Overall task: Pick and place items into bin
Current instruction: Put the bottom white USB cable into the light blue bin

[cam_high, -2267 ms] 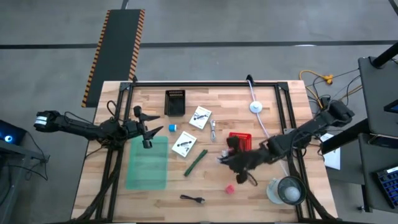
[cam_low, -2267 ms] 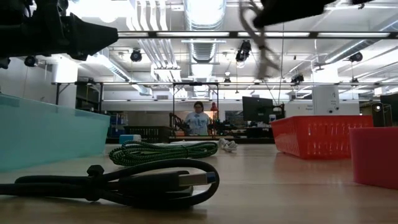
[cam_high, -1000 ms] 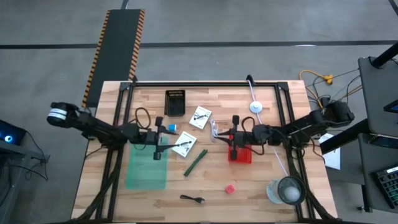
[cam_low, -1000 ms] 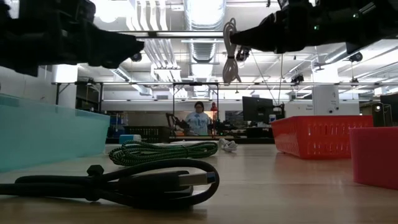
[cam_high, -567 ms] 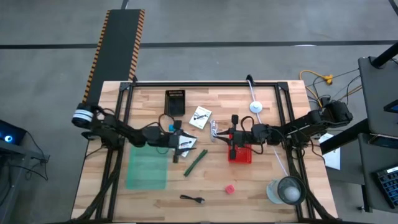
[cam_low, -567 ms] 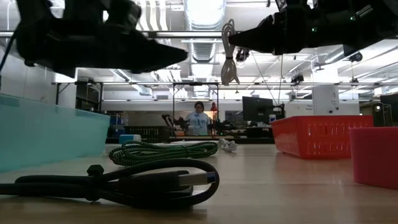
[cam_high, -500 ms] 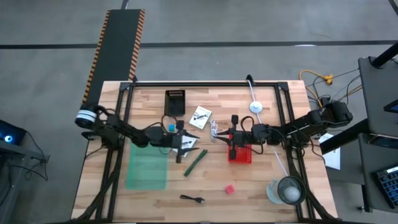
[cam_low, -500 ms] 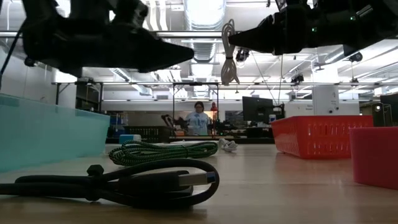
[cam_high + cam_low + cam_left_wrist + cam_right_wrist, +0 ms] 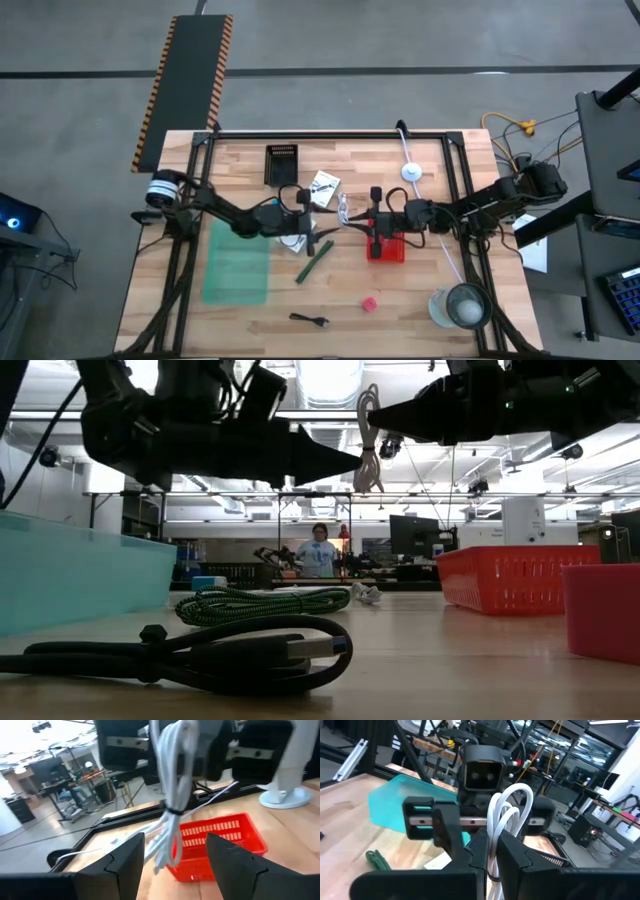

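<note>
**White cable bundle pinched in my right gripper, left gripper open just in front of it**

White cable bundle [image 9: 506,820] hangs from my right gripper [image 9: 347,217], whose fingers [image 9: 512,851] are pressed together on its looped middle; in the low view the coil [image 9: 371,445] dangles in the air, well above the table [image 9: 420,300]. My left gripper [image 9: 322,229] faces it from the other side with its fingers [image 9: 127,865] spread apart and nothing between them; its wrist view shows the bundle [image 9: 172,795] straight ahead, close to the tips but not touching that I can tell.

Behind the bundle sits the red basket [image 9: 388,243], just beside my right gripper, with the arm lying across it. Under my left gripper lies one white printed packet [image 9: 291,241], partly covered; the other packet [image 9: 322,187] rests near it, toward the far edge. A green cable bundle lies tilted just beside the teal bin [image 9: 237,262]. The blue cube is still partly in view beside my left gripper.

Nearer the front edge are the red cube [image 9: 369,302] and a black cable piece [image 9: 310,319], well apart from both grippers. A large round clear container [image 9: 465,305] stands by the right front corner, and a black rectangular object [image 9: 282,164] lies near the far edge.
</note>
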